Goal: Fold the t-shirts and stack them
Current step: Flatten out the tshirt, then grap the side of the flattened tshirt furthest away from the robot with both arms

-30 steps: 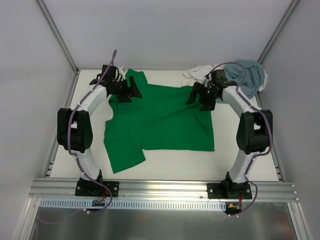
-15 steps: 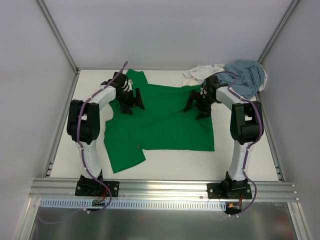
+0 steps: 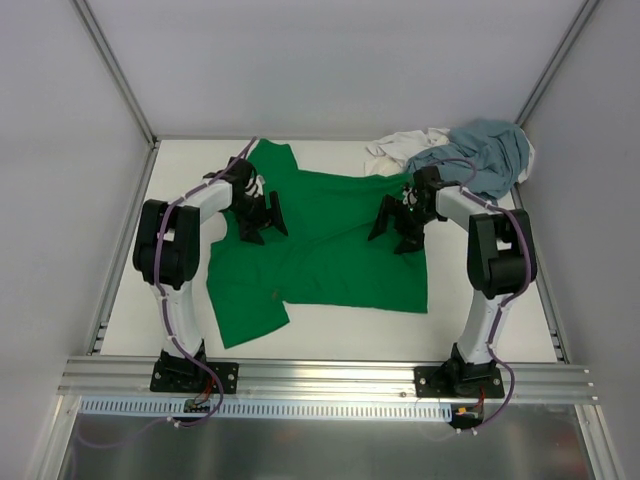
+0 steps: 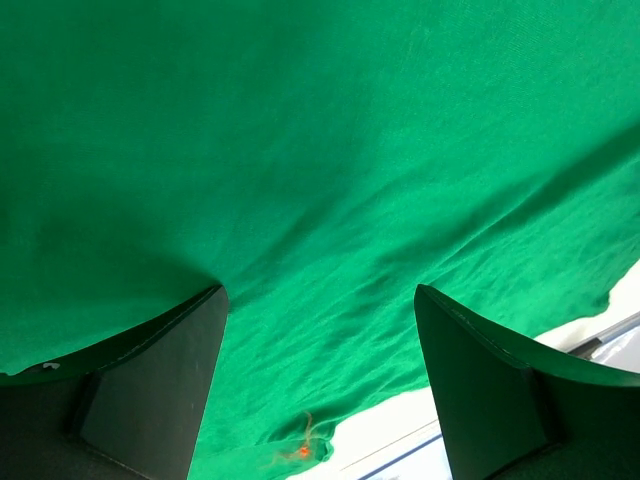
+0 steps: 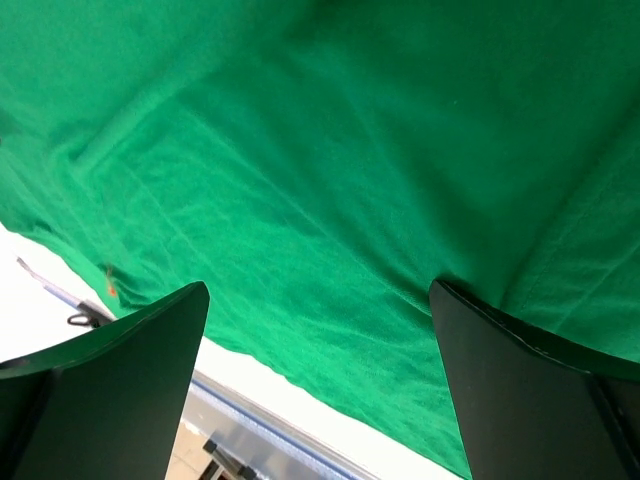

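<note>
Lying flat on the table, the green t-shirt is spread sideways, sleeves leftward, hem rightward. The left gripper and right gripper are poised low over its opposite ends, jaws wide, nothing gripped.

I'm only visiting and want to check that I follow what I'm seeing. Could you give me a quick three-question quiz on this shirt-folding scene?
1. True or false: the green t-shirt is already folded into a small neat square.
2. Where do the grey-blue t-shirt and the white t-shirt lie? A: crumpled in the far right corner. B: stacked on the green one. C: at the near left edge.
3. Fill in: the left claw and the right claw, both over the green cloth, have their jaws ____.
Key: 1 false, it lies spread out; 2 A; 3 open.
</note>
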Available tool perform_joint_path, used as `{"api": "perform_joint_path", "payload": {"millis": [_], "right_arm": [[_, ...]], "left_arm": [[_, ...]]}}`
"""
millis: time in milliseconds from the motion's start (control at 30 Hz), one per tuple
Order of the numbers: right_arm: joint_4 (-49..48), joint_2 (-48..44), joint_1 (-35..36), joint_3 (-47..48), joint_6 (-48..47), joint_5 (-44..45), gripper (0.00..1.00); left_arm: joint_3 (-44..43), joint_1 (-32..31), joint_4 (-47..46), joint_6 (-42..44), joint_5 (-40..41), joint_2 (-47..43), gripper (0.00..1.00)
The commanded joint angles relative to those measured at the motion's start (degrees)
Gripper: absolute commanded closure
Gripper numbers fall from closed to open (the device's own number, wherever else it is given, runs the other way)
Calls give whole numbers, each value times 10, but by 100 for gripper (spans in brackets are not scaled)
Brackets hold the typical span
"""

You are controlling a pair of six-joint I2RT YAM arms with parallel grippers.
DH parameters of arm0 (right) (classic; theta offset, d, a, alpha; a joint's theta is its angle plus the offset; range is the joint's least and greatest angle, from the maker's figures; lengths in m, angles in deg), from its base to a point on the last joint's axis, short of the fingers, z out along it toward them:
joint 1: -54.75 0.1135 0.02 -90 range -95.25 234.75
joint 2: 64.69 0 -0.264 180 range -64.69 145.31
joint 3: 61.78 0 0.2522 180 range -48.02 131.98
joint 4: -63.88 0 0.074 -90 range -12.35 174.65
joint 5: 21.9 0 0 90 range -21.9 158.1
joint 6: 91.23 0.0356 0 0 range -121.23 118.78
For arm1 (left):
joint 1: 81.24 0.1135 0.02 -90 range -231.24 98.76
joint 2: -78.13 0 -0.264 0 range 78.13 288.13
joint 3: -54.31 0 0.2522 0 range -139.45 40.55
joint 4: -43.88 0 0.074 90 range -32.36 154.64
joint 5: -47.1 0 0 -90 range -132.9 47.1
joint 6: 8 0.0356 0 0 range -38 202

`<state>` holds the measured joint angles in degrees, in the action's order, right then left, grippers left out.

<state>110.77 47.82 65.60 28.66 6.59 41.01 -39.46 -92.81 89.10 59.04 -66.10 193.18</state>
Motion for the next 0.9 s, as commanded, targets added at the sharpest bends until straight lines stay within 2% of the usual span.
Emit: {"api": "perform_joint_path", "payload": {"millis": [0,267,433,533,633,867], "right_arm": [[19,-26,0,-40,-10,-2,1],[5,-91,0,-137,-13,1,1],[-1,-117,0,-160,-10,4,1],[11,-125,0,-139,-8,5,0],[53,-130,0,-69,-11,10,0],[156,-129,-8,150,-25,31,1]], "left_arm": [[39,-1,38,17,10,-19,22],[170,-3,23,8,-10,-97,22],[224,-3,20,14,-10,-147,22],[206,-3,8,2,-18,-185,22],[141,-3,-28,-20,-16,-231,21],[-12,-3,-64,-39,-4,-270,21]]}}
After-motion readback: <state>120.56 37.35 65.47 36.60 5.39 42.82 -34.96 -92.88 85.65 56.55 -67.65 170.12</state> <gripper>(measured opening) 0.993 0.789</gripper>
